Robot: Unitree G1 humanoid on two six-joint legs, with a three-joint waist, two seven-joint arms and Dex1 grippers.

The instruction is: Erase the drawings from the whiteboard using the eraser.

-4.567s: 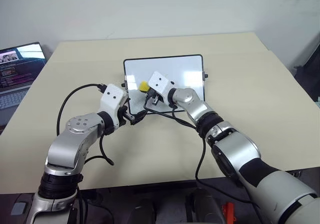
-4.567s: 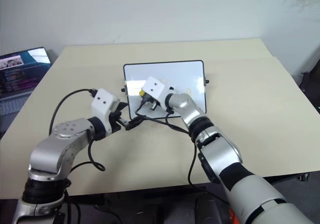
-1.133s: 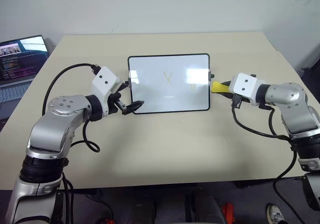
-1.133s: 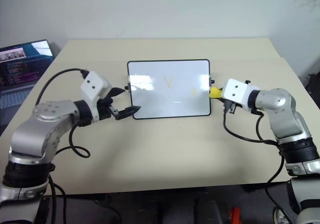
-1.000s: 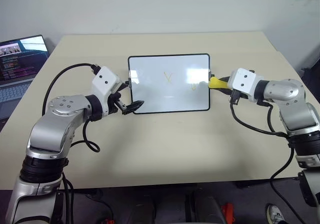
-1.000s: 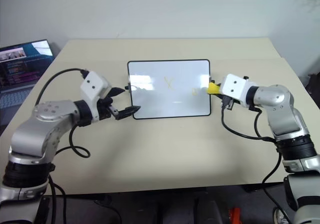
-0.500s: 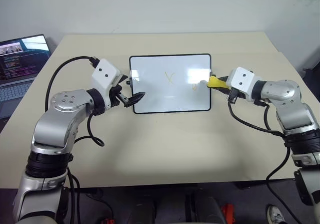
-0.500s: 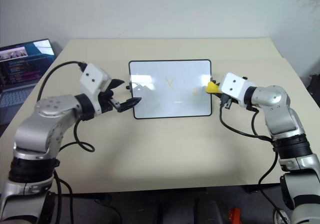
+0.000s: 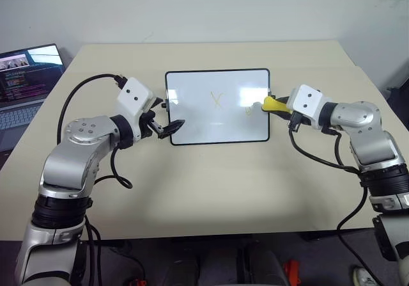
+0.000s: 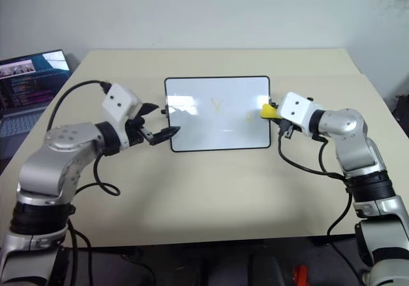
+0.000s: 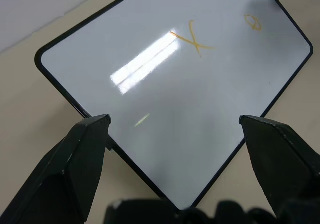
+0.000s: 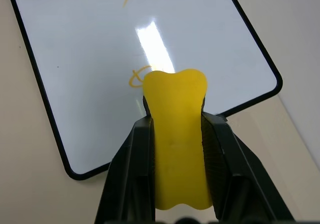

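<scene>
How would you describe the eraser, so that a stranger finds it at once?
Find the whiteboard in the middle of the table. At its right edge, the right tool grips the eraser, a flat bright yellow piece, the only yellow solid thing here.

The whiteboard [image 9: 217,107] is glossy white with a thin black frame. Its drawings [image 9: 217,98] are orange-yellow. The eraser [image 12: 177,134] is plain yellow, the bench [image 9: 211,183] beige.

One whiteboard [image 9: 217,107] carrying two orange drawings [image 9: 217,98], one yellow eraser [image 9: 273,104], one beige table [image 9: 211,183], one laptop [image 9: 22,81] far left, two grippers: left gripper [image 9: 167,123], right gripper [image 9: 278,105].
</scene>
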